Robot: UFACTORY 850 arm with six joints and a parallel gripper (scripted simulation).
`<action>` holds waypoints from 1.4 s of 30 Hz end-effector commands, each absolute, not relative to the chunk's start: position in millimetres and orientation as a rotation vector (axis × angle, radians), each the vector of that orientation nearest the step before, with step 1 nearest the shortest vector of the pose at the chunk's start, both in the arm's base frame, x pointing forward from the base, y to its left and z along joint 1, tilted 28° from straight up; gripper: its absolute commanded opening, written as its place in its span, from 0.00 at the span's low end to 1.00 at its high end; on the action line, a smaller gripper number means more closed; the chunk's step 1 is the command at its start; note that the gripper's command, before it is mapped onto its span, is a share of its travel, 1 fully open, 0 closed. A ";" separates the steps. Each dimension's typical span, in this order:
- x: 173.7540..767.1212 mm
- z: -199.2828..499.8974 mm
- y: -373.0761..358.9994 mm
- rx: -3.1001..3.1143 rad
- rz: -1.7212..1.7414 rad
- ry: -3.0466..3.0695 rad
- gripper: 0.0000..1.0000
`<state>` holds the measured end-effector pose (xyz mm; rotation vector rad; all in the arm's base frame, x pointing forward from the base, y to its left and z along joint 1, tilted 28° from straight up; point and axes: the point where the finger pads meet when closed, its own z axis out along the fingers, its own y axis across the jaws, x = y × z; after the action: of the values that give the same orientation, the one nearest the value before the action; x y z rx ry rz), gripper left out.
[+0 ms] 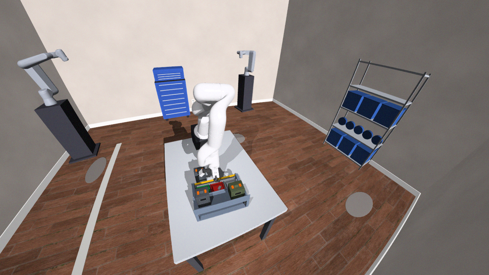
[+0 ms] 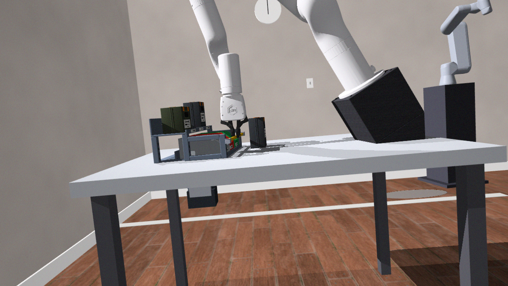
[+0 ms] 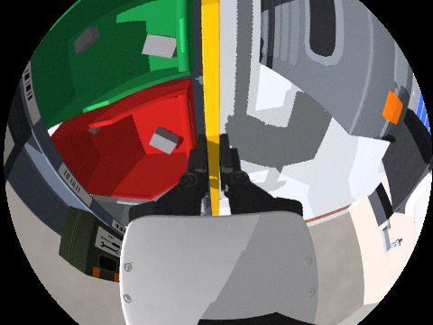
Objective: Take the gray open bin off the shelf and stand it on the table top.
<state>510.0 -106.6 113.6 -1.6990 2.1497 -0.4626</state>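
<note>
The gray open bin (image 2: pixel 204 146) sits on the shelf (image 1: pixel 222 206) (image 2: pixel 223 146), seen through its side; little of it shows in the wrist view. A red bin (image 1: pixel 215 186) (image 3: pixel 155 115) is beside it, and a green bin (image 3: pixel 54 81) is beyond the red one. Gray parts lie in the red and green bins. A yellow bar (image 1: pixel 204 181) (image 3: pixel 210 54) runs along the shelf's edge in front of the bins. My gripper (image 1: pixel 216 179) (image 2: pixel 235 136) (image 3: pixel 213 146) points down and is shut on the yellow bar, one finger on each side. The gray bin's parts cannot be made out.
A dark gray case (image 1: pixel 203 198) (image 2: pixel 193 113) and an olive case (image 1: pixel 236 190) (image 2: pixel 171 120) (image 3: pixel 78 241) stand on the shelf's upper level. Another dark case (image 2: pixel 256 132) (image 3: pixel 361 50) stands on the table (image 1: pixel 232 232) (image 2: pixel 319 158), close to the gripper's other side.
</note>
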 end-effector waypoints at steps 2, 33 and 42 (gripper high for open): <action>510.3 114.0 -106.7 -1.698 -0.464 2.149 0.00; 510.3 114.0 -106.7 -1.698 -0.464 2.149 0.00; 505.6 122.9 -106.4 -1.698 -0.464 2.149 0.00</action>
<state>506.2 -106.4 121.2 -1.6988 2.1494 -0.4637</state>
